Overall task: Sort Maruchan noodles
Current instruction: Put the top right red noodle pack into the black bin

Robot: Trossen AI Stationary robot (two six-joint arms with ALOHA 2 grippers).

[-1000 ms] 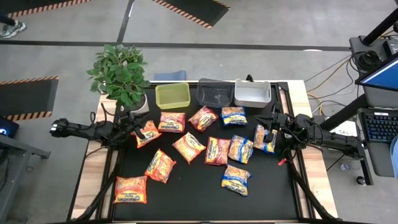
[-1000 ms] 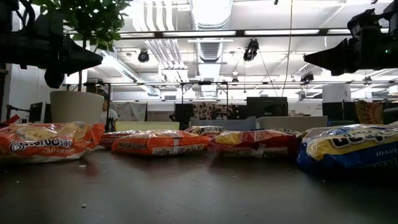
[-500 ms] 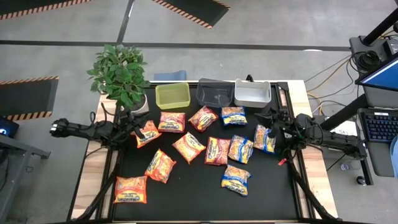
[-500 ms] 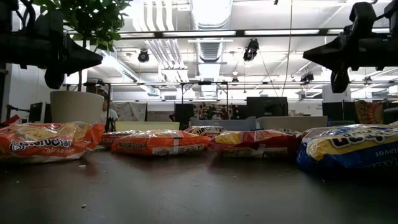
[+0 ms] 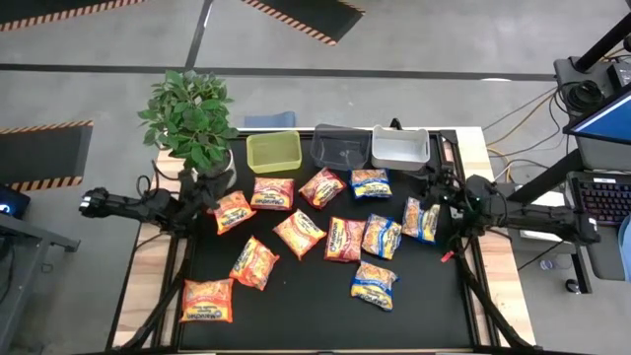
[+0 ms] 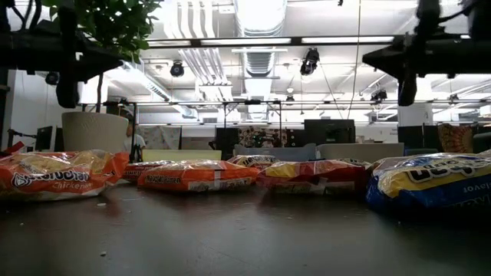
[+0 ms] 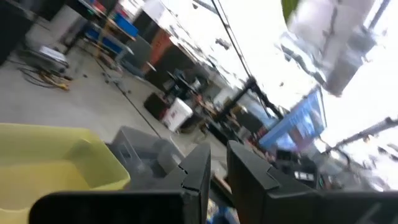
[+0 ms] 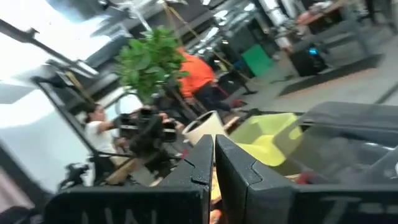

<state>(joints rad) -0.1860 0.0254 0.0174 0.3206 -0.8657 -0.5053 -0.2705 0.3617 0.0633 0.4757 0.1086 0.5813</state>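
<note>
Several Maruchan noodles packets lie flat on the black mat: orange ones (image 5: 234, 211) (image 5: 254, 262) (image 5: 207, 300), red ones (image 5: 344, 239) and blue-and-yellow ones (image 5: 381, 236) (image 5: 421, 219). My left gripper (image 5: 210, 193) hovers at the mat's left edge, just left of the nearest orange packet and off it. Its fingers (image 7: 200, 169) stand almost together with nothing between them. Raised above the right edge is my right gripper (image 5: 434, 187), behind a blue packet, and it is shut and empty (image 8: 213, 155). In the low view both arms (image 6: 61, 57) (image 6: 418, 54) hang well above the packets (image 6: 199, 175).
A green bin (image 5: 274, 151), a dark bin (image 5: 341, 148) and a grey bin (image 5: 399, 147) stand in a row at the back edge. A potted plant (image 5: 192, 118) fills the back left corner. A laptop (image 5: 601, 202) sits off the table at right.
The left gripper has drawn back left off the orange packet, which stays put. The right gripper has swung from over the blue packet toward the back. Both arms have levelled out.
</note>
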